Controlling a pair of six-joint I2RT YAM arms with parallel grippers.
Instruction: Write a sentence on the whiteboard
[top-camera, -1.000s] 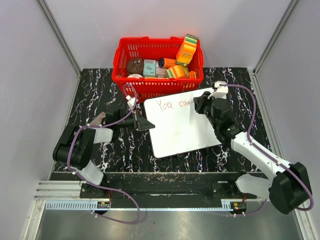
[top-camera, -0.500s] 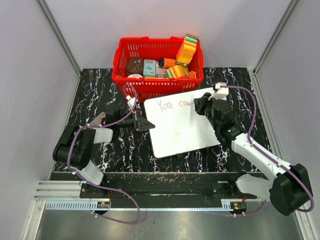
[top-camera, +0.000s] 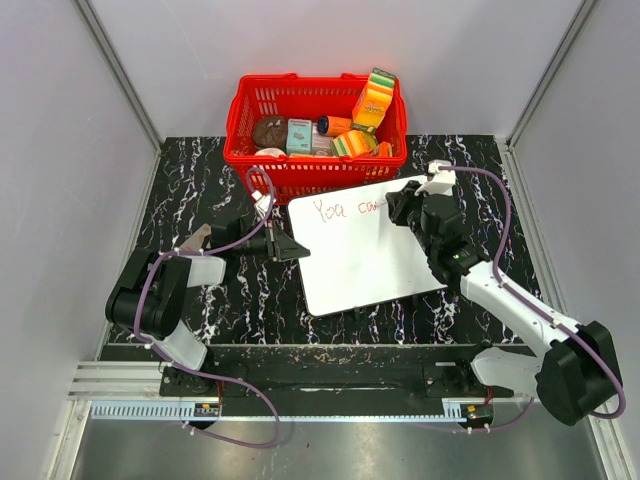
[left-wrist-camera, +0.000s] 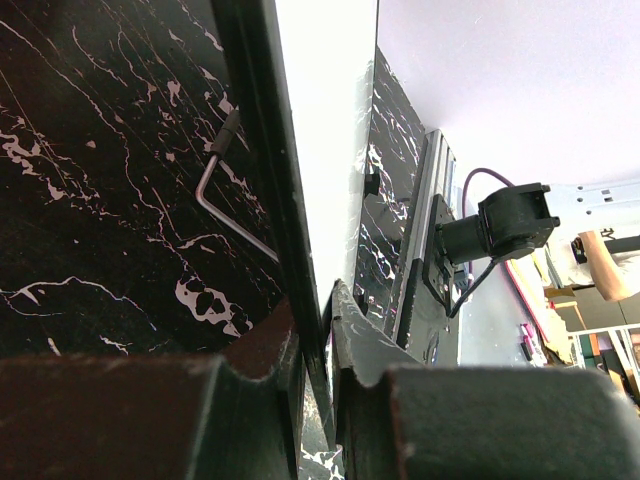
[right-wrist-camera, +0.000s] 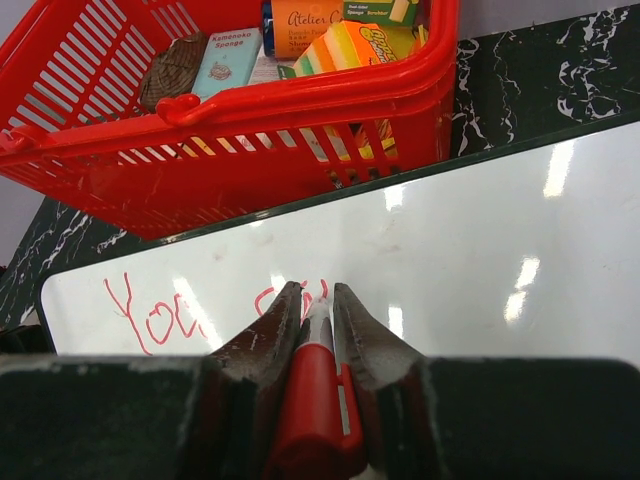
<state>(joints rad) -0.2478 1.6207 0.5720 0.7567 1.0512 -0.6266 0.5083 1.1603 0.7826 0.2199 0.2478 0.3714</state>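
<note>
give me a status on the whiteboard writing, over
Left gripper clamped on whiteboard edge. Right gripper shut on red marker, tip at board. Sentence reads "You ca". Red basket beyond far edge, not blocking.

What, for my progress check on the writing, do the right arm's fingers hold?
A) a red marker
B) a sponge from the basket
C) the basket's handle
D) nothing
A: in the right wrist view, a red marker sits clamped between the right fingers, its tip down at the whiteboard just past the red lettering.
</note>
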